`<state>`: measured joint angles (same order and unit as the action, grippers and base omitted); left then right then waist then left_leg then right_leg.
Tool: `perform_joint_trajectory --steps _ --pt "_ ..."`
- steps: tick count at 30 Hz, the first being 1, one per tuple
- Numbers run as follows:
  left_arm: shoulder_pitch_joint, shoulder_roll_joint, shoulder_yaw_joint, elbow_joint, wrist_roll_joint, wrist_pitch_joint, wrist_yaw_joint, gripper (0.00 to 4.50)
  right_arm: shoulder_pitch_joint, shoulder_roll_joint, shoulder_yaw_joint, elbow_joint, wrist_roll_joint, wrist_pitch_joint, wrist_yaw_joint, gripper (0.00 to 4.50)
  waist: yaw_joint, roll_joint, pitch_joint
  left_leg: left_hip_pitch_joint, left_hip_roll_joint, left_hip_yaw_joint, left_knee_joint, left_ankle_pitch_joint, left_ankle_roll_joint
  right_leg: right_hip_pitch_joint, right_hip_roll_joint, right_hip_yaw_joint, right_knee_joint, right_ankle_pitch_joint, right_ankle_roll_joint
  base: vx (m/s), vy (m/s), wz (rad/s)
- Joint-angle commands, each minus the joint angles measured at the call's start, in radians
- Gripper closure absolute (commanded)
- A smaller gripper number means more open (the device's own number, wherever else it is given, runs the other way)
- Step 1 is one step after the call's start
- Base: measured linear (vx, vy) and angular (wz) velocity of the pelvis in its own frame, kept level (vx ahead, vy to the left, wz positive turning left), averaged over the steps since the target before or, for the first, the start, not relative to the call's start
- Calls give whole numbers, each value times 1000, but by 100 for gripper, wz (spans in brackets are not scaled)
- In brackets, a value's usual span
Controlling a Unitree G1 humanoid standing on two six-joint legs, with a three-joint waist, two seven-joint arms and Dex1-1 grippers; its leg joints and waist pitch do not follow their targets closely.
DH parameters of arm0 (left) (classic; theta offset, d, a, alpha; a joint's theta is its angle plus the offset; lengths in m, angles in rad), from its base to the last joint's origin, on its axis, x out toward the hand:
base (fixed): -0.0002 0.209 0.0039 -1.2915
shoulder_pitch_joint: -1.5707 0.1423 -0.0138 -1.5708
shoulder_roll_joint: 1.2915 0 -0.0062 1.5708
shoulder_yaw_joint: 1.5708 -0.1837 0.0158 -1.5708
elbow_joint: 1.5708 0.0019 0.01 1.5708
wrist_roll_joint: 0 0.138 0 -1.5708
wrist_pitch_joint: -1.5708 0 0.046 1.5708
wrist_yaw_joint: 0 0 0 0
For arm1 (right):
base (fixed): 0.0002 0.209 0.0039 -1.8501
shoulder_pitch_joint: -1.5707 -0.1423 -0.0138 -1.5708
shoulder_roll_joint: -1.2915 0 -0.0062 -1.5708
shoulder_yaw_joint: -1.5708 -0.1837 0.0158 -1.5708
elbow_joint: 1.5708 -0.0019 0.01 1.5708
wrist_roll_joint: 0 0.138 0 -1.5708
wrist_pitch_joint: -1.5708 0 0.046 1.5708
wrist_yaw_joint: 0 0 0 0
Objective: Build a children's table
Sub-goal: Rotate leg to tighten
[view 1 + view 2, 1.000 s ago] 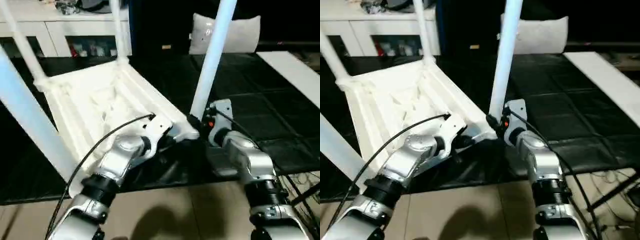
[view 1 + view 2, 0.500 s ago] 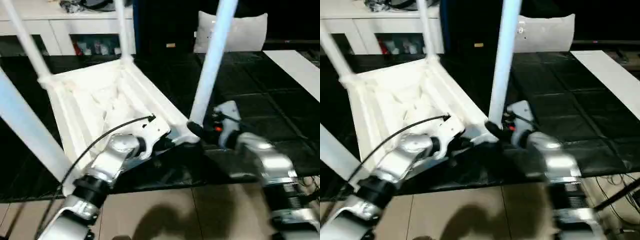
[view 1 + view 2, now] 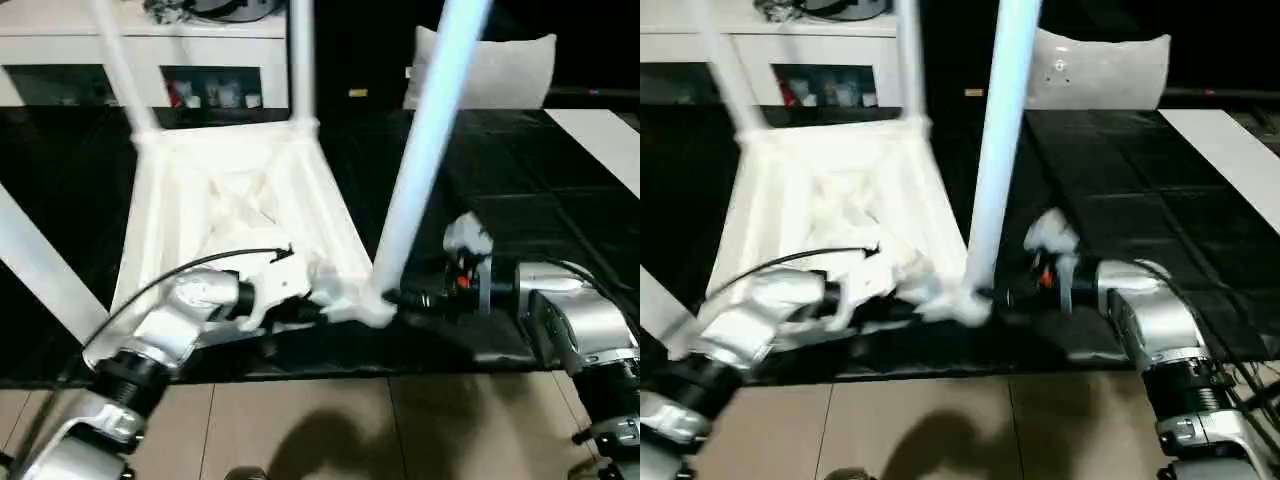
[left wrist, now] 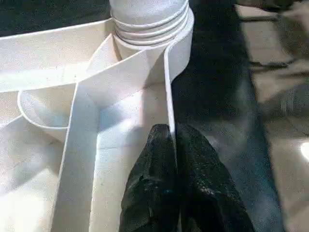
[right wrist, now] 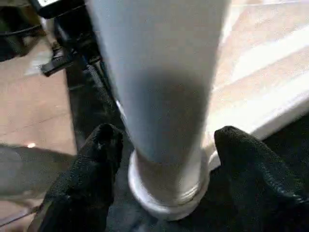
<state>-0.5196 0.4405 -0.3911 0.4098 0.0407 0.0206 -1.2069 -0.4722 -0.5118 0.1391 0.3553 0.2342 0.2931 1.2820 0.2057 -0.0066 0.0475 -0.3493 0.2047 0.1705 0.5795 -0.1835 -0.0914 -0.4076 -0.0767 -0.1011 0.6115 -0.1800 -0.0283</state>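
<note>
The children's table lies upside down on the black-covered work table, ribbed underside facing up, with its tapered legs rising from the corner sockets. The left gripper is closed on the thin rim wall of the table top, close to the near corner socket. The right gripper is spread, one black finger on each side of the near leg just above its socket, neither visibly pressing on it.

The upright leg blocks the gap between right claw fingers.
</note>
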Motion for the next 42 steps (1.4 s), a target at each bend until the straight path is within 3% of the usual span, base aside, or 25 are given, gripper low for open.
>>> perform_joint_trajectory --steps 1,9,14,15,16,22,24,25,26,28,31,32,33,34,35,37,42 --pt "-2 8 -64 -11 14 -19 -77 450 -20 -12 20 8 13 -10 50 156 -4 -15 -63 2 34 -2 -58 -163 57 54 -77 58 -73 -255 -151 0 0 0" --pt "-18 15 -61 6 2 -41 -114 450 -29 -7 40 40 17 -20 106 238 -2 -21 -65 -1 32 -4 -59 -174 43 57 -79 57 -73 -275 -138 0 0 0" --pt "-18 5 -57 14 -5 -43 -124 450 -31 3 42 60 19 -24 120 256 -1 -23 -66 -1 32 -4 -57 -164 43 57 -77 57 -69 -243 -148 0 0 0" --pt "-17 0 -56 13 -8 -37 -120 450 -26 5 42 55 22 -20 120 257 -1 -18 -66 -1 32 -4 -57 -165 43 56 -77 57 -69 -241 -149 0 0 0" --pt "-16 -3 -54 13 -10 -32 -117 450 -22 6 42 51 24 -18 121 257 -2 -22 -66 -1 32 -3 -57 -170 42 57 -77 57 -71 -246 -148 0 0 0" --pt "0 -69 -4 -5 -52 103 -21 450 37 61 -12 -25 79 27 30 259 3 -21 -65 0 32 -4 -58 -175 38 57 -77 58 -73 -257 -145 0 0 0" --pt "-2 -100 11 -1 -58 137 24 450 43 94 -21 -30 63 26 -46 259 0 -20 -63 0 31 -6 -60 -193 31 57 -78 55 -79 -306 -135 0 0 0" --pt "-5 -139 30 3 -64 180 86 450 50 138 -33 -32 36 23 -153 259 -9 -19 -55 1 27 -7 -64 -229 12 53 -80 52 -92 -396 -109 0 0 0" --pt "-7 -164 41 0 -68 207 123 450 45 167 -42 -26 17 32 -230 259 -9 -19 -55 1 27 -7 -64 -229 12 53 -80 52 -92 -396 -109 0 0 0" --pt "-9 -182 49 -3 -70 227 149 450 41 188 -49 -21 3 42 -286 260 -26 -21 -57 -3 22 -14 -68 -242 -6 60 -85 45 -103 -496 -59 0 0 0" --pt "-21 -252 81 -11 -75 300 248 450 21 263 -79 -9 -31 99 -470 261 -53 -22 -59 -1 20 -11 -66 -231 6 55 -79 48 -105 -463 -57 0 0 0" --pt "-25 -271 89 -8 -72 311 279 450 16 281 -86 -6 -39 103 -512 261 -53 -22 -59 -1 20 -11 -66 -231 6 55 -79 48 -105 -463 -57 0 0 0" --pt "-37 -324 113 6 -64 336 371 450 1 332 -112 11 -59 116 -635 261 -54 -2 -59 0 20 -13 -66 -225 8 52 -80 51 -102 -444 -68 0 0 0" --pt "-37 -324 113 6 -64 336 371 450 1 332 -112 11 -59 116 -635 261 -62 -7 -58 -2 22 -11 -67 -224 6 51 -76 51 -105 -431 -72 0 0 0" --pt "-52 -387 144 24 -49 361 486 450 -16 386 -145 31 -79 120 -768 261 -64 -14 -63 -5 19 -11 -65 -197 3 57 -76 50 -96 -390 -77 0 0 0" --pt "-65 -435 162 41 -36 370 575 450 -26 421 -167 54 -97 77 -853 261 -66 -10 -65 -2 19 -8 -63 -179 6 54 -76 53 -96 -357 -88 0 0 0" --pt "-58 -415 136 32 -15 347 551 450 -10 412 -171 59 -87 22 -818 261 -55 -10 -71 -11 14 -3 -57 -99 57 64 -71 56 -79 -182 -117 0 0 0"
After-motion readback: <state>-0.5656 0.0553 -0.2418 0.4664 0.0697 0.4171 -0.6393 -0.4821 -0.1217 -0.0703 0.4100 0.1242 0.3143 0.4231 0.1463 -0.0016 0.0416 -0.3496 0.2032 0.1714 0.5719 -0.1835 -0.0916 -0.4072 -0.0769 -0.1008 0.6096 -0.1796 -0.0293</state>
